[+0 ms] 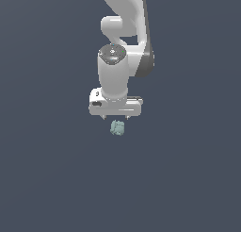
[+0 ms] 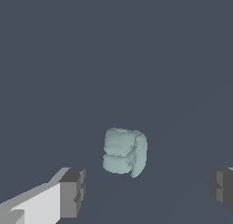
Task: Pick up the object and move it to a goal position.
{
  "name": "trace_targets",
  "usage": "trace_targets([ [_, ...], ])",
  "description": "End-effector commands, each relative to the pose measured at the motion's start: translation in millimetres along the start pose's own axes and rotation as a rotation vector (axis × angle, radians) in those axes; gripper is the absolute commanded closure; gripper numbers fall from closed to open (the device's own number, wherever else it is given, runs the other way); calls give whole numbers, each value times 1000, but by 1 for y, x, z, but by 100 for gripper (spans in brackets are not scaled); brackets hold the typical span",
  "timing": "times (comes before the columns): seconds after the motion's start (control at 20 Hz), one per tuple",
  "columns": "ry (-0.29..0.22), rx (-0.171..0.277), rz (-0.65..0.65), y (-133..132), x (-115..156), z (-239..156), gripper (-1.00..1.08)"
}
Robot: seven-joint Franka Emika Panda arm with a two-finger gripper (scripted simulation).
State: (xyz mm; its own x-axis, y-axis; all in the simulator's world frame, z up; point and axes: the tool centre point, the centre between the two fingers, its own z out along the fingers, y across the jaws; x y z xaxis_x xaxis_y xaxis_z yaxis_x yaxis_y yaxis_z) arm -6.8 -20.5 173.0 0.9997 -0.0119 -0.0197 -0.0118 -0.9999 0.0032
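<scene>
Our gripper [image 1: 116, 119] hangs pointing down, just above the object [image 1: 117, 128]. We see its fingers [image 2: 73, 191] spread wide in the wrist view, nothing between the pads, no contact. The object, a pale teal lumpy block, sits on the dark bench [image 1: 188, 179], roughly centred in the gap and much narrower than it.
</scene>
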Motion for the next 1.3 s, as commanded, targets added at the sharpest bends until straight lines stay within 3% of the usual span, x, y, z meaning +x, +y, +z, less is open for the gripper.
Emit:
trace_targets([
  [0.0,0,0,0,0,0,0,-92],
  [0.65,32,18,44,15,12,-18,-92],
  [1.25,25,11,71,5,-7,35,-92],
])
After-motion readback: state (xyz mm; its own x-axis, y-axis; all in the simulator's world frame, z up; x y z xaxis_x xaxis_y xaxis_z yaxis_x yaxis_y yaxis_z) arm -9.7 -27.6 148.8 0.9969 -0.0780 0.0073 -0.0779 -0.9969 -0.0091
